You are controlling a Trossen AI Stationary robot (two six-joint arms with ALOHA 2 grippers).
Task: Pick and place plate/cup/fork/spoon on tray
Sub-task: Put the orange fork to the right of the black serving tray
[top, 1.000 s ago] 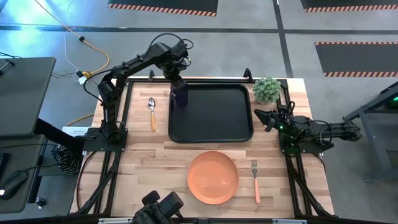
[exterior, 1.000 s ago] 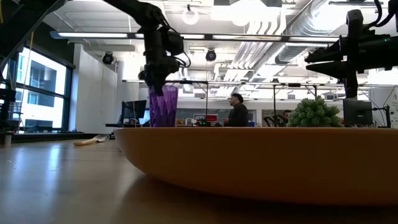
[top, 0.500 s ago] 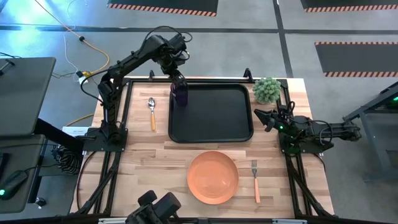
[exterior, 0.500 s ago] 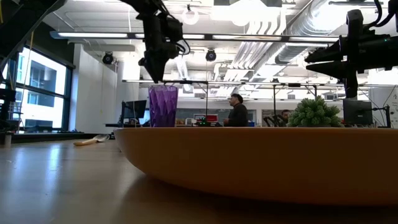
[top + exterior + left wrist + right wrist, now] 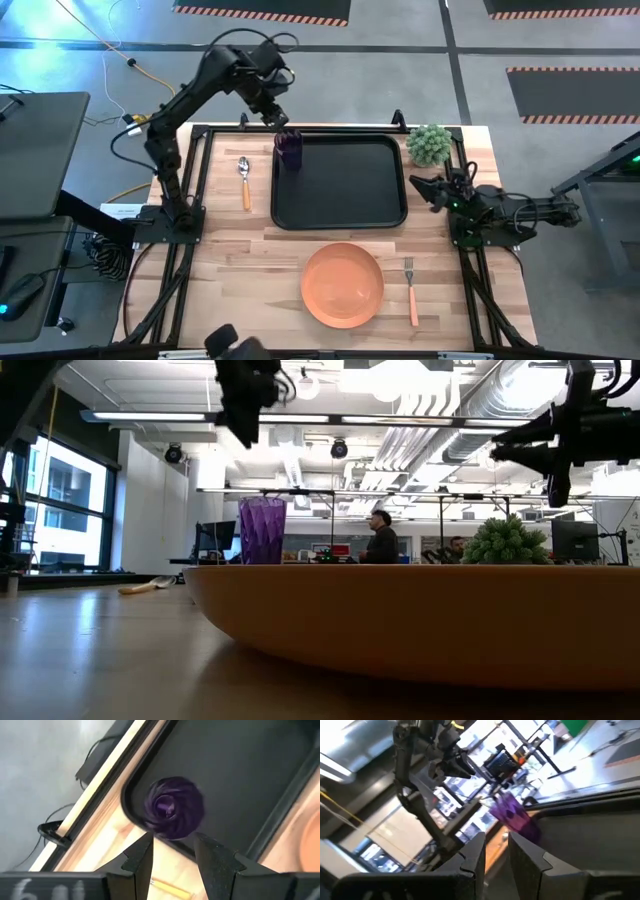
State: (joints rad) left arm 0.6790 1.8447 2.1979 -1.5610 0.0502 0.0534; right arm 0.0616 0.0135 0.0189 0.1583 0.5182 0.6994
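The purple cup [image 5: 288,148] stands upright in the black tray [image 5: 345,200], at its far left corner. The left gripper [image 5: 279,115] hangs above it, jaws spread and empty. The right gripper [image 5: 417,187] waits by the surface's right edge, jaws slightly parted, holding nothing.

Low view: plate [image 5: 420,630] fills foreground, cut off at 3 o'clock edge, hiding the tray and fork. Spoon [image 5: 140,588] only a blur at 9 o'clock. Left gripper [image 5: 243,420] partly cropped at 12 o'clock.
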